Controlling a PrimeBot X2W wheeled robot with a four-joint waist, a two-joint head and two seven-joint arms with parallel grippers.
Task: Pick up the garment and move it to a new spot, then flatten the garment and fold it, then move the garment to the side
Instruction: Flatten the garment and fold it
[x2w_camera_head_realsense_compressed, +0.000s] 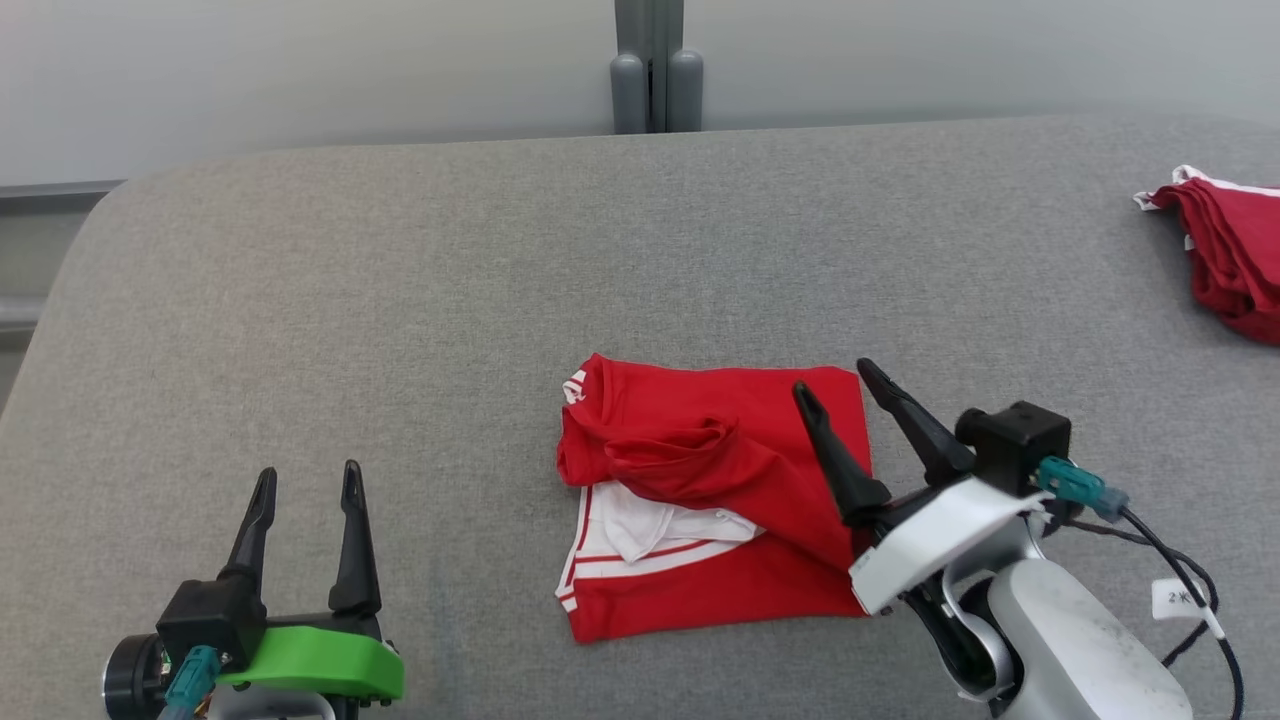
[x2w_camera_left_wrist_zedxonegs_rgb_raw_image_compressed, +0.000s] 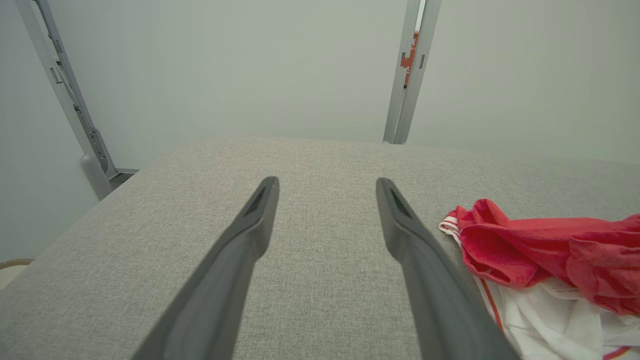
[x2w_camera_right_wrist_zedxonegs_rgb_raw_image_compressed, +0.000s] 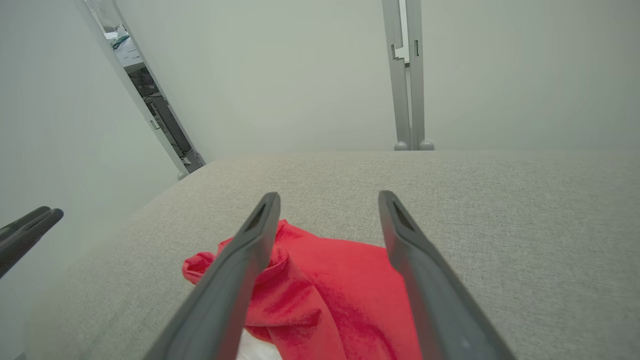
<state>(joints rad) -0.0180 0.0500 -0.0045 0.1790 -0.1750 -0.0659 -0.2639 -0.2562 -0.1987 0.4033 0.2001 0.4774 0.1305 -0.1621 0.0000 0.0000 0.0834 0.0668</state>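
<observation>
A red garment (x2w_camera_head_realsense_compressed: 700, 470) with white trim lies roughly folded near the middle of the grey padded table (x2w_camera_head_realsense_compressed: 400, 300), a white inner layer showing at its lower left. My right gripper (x2w_camera_head_realsense_compressed: 835, 380) hovers open over the garment's right edge, fingers pointing up and left; in the right wrist view the garment (x2w_camera_right_wrist_zedxonegs_rgb_raw_image_compressed: 325, 295) lies between and below that gripper (x2w_camera_right_wrist_zedxonegs_rgb_raw_image_compressed: 327, 200). My left gripper (x2w_camera_head_realsense_compressed: 307, 477) stands open at the lower left, well apart from the cloth. The left wrist view shows the left gripper (x2w_camera_left_wrist_zedxonegs_rgb_raw_image_compressed: 327, 182) empty and the garment (x2w_camera_left_wrist_zedxonegs_rgb_raw_image_compressed: 540, 250) off to its right.
A second red cloth (x2w_camera_head_realsense_compressed: 1235, 250) with white trim lies at the table's far right edge. A grey post (x2w_camera_head_realsense_compressed: 655, 65) stands behind the table against a pale wall. The table's left corner (x2w_camera_head_realsense_compressed: 90, 230) is rounded.
</observation>
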